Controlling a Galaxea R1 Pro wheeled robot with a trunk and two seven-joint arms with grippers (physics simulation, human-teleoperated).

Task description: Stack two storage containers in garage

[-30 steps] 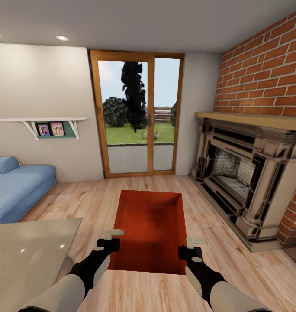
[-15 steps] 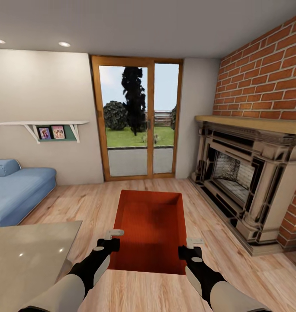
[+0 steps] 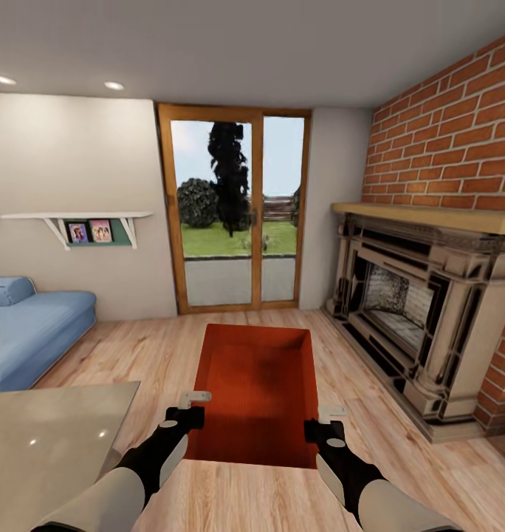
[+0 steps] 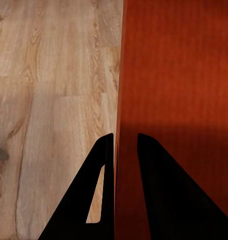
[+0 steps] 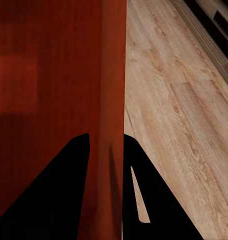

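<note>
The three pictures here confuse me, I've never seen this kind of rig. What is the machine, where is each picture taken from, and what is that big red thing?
These are simulator renders of a wheeled robot with two arms. The wide picture comes from a camera on its head, looking down over both arms in a living room with a fireplace, glass doors and a blue sofa. The red thing is a storage container, an open-top bin held above the wood floor. The left gripper clamps its left wall and the right gripper its right wall. The other two pictures come from cameras near each gripper: each shows two dark fingers straddling a wall of the bin. A glass table sits at the lower left.
</note>
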